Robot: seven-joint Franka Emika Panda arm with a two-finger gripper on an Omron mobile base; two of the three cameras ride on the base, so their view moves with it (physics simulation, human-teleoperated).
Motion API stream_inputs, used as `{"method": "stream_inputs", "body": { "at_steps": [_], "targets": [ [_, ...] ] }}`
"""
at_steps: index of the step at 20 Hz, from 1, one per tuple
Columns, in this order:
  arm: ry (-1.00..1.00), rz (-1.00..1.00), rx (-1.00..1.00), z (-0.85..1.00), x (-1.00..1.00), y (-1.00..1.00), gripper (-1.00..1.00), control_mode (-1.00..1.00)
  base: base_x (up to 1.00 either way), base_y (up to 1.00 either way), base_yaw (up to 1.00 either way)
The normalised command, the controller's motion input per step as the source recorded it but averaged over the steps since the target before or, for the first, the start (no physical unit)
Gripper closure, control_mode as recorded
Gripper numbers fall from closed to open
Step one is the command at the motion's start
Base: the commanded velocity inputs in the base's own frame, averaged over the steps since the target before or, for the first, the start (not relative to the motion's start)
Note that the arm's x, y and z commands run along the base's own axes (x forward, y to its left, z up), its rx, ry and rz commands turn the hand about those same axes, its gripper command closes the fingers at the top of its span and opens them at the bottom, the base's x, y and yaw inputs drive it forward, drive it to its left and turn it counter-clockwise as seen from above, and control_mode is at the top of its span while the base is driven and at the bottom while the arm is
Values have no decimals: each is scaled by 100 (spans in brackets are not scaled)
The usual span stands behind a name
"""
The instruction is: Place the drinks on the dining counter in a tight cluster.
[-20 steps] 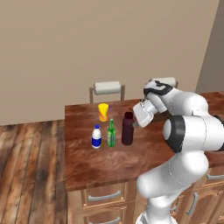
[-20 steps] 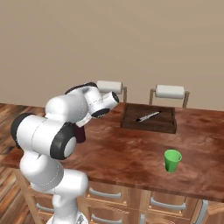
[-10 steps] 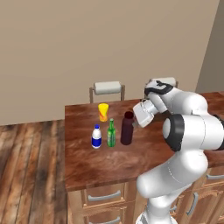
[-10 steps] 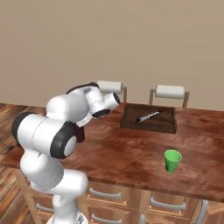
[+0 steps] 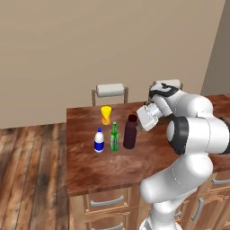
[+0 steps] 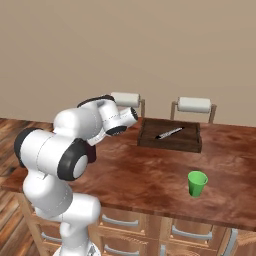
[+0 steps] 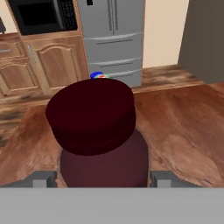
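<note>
On the reddish-brown dining counter (image 5: pixel 103 168) the drinks stand close together near its left end. The yellow cup (image 5: pixel 106 114) is farthest back. In front of it, in a row, are the white bottle with a blue label (image 5: pixel 99 141), the slim green bottle (image 5: pixel 114 137) and the taller maroon bottle (image 5: pixel 130 132). My gripper (image 5: pixel 136 126) reaches in from the right at the maroon bottle's upper part. In the hand view the maroon bottle (image 7: pixel 89 113) stands upright on the wood between my fingertips (image 7: pixel 43 179), which lie against its sides.
Two grey paper-towel rolls (image 5: pixel 110 90) (image 5: pixel 166 84) stand behind the counter's far edge. Further right on the top are a dark wooden tray (image 6: pixel 192 142) holding a knife (image 6: pixel 169 133) and a green cup (image 6: pixel 197 182). Bare wood lies between the cluster and the tray.
</note>
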Motion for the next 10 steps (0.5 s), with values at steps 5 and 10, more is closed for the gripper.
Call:
{"method": "stream_inputs", "body": {
  "at_steps": [5,10],
  "targets": [
    [0,0,0,0,0,0,-100,-100,0,0,0],
    [0,0,0,0,0,0,-100,-100,0,0,0]
  ]
}}
